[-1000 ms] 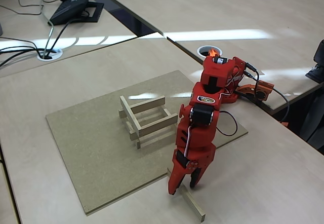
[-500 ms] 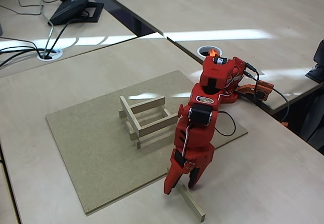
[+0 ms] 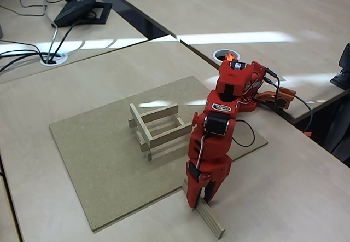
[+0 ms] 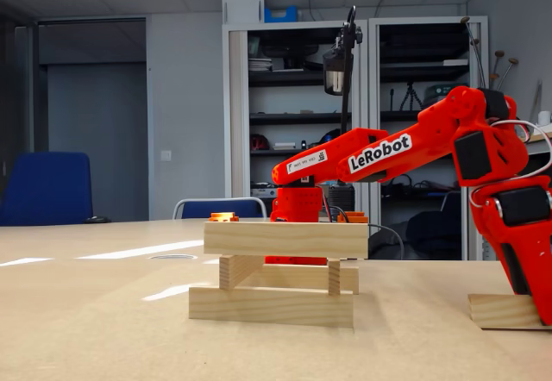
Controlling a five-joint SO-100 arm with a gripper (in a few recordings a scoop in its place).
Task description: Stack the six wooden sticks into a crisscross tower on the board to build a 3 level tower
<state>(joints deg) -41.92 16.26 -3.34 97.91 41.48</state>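
The tower (image 3: 157,131) is seen from high above and obliquely in a fixed view, at moderate range. It is seen from bench (image 4: 103,329) level, side-on and close, in another fixed view (image 4: 280,273). Both views share the tower.

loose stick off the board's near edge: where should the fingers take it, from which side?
Across its narrow width, near the end by the board, coming straight down. The stick stands on its narrow edge on the table, long sides free. The gripper is already there, fingers closing on it.
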